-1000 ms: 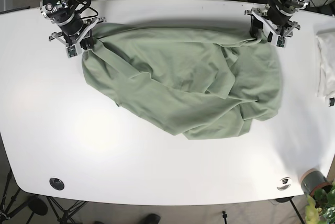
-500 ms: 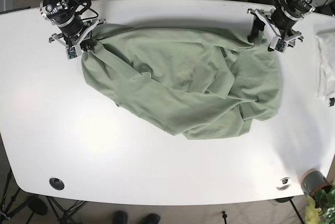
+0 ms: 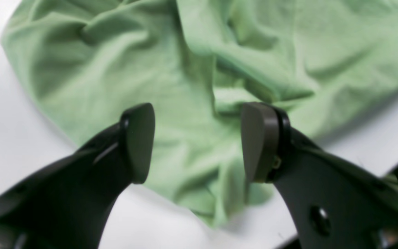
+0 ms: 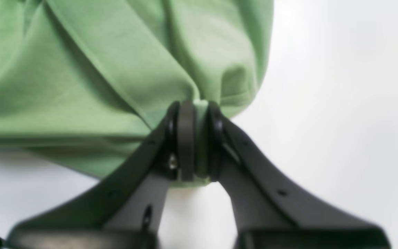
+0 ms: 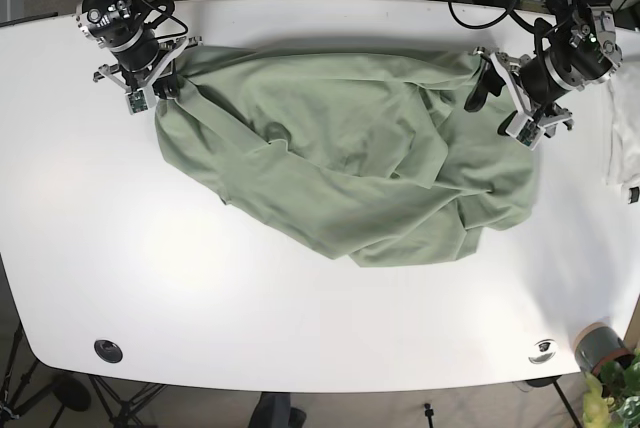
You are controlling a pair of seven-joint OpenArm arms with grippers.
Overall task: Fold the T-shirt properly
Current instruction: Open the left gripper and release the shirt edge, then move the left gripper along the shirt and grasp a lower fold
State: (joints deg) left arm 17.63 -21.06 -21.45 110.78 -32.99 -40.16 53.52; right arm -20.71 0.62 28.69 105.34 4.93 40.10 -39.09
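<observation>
A crumpled light-green T-shirt (image 5: 350,158) lies spread across the white table (image 5: 200,288). At its far-left corner, my right gripper (image 5: 165,86) is shut on a bunched fold of the T-shirt (image 4: 116,69); in the right wrist view the gripper (image 4: 193,138) has green fabric squeezed between its pads. My left gripper (image 5: 492,103) hovers over the shirt's right edge. In the left wrist view that gripper (image 3: 199,141) is open, with wrinkled T-shirt (image 3: 171,69) lying below the gap and nothing held.
A folded white cloth (image 5: 622,128) lies at the table's right edge. A grey pot with a plant (image 5: 600,348) stands at the near right corner. A black disc (image 5: 108,350) and a silver fitting (image 5: 543,350) sit near the front edge.
My left gripper has risen from the shirt's far-right corner, still open, and moved toward the front, over the shirt's right side. The right gripper keeps its hold, unmoved.
</observation>
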